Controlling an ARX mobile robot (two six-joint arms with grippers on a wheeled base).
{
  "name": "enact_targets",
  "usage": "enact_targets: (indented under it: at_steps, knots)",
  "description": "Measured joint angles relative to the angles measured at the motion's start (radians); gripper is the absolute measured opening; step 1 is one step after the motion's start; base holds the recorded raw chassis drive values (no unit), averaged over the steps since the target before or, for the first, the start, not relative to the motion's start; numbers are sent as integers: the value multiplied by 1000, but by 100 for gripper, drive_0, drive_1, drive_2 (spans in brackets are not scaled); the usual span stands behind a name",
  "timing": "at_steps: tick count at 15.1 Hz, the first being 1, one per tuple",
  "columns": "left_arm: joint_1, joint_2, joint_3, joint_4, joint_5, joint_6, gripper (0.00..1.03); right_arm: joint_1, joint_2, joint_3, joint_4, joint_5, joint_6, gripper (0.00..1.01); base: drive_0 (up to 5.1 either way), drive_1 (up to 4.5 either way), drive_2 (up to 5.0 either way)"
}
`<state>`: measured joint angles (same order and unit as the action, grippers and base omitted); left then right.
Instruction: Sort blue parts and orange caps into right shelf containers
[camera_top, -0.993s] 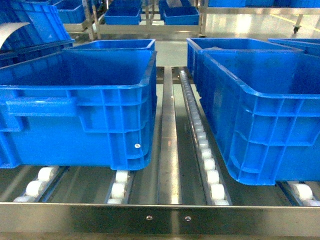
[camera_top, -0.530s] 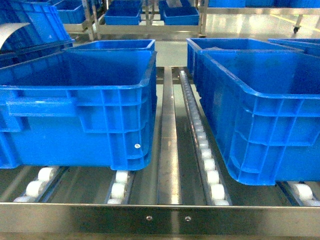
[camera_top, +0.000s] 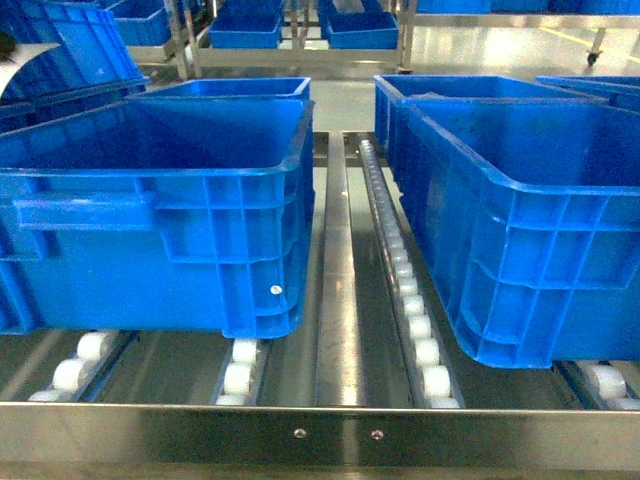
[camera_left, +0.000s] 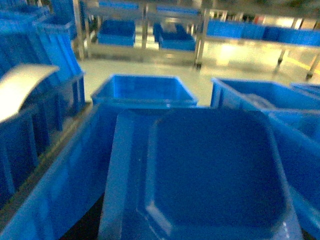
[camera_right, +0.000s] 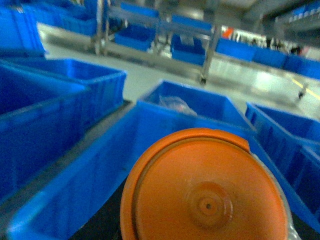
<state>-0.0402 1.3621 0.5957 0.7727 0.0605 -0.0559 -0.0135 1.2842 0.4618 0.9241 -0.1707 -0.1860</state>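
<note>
Head view: two deep blue bins on roller shelf. Left bin (camera_top: 160, 215) near left, right bin (camera_top: 520, 230) near right, well apart, roller track (camera_top: 405, 290) and bare metal strip between. More blue bins directly behind each, others on far racks.

Neither arm visible in head view.

Left wrist view: blue part (camera_left: 210, 175), flat, octagon-like raised panel, fills near frame above bin. Left gripper most likely holding the blue part.

Right wrist view: orange cap (camera_right: 205, 190), round, close to camera, above blue bin (camera_right: 100, 170). Right gripper most likely holding the orange cap.
</note>
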Motion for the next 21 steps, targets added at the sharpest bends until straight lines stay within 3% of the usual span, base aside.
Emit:
enact_targets:
  at_steps: [2, 4, 6, 9, 12, 13, 14, 15, 16, 20, 21]
  knots:
    - [0, 229, 223, -117, -41, -21, 42, 21, 268, 207, -47, 131, -25, 44, 0, 0, 0]
    - [14, 302, 337, -149, -56, -53, 42, 21, 396, 360, -79, 210, -21, 44, 0, 0, 0]
    - [31, 302, 340, -99, -58, -69, 63, 27, 435, 381, -52, 264, -16, 64, 0, 0, 0]
    - [55, 301, 320, -99, -24, -76, 100, 27, 437, 381, -30, 270, -6, 100, 0, 0, 0]
    - [56, 253, 304, -99, -39, -77, 98, 27, 429, 379, -75, 274, -7, 98, 0, 0, 0]
    - [49, 250, 286, -41, -53, -56, 93, 17, 412, 350, -39, 204, 43, 88, 0, 0, 0]
    - [45, 212, 202, 16, -61, -10, 80, 17, 348, 257, -5, 177, 109, 75, 0, 0, 0]
    - [42, 153, 99, 52, -61, 16, 68, 17, 283, 172, 25, 174, 140, 63, 0, 0, 0]
    - [40, 101, 21, 82, -60, 31, 56, 17, 227, 94, 47, 174, 159, 48, 0, 0, 0]
    - [40, -44, -197, 137, -61, 38, 13, 17, 84, -101, 73, 174, 171, 6, 0, 0, 0]
    - [40, -87, -246, 142, -61, 37, 1, 17, 37, -145, 75, 174, 172, 2, 0, 0, 0]
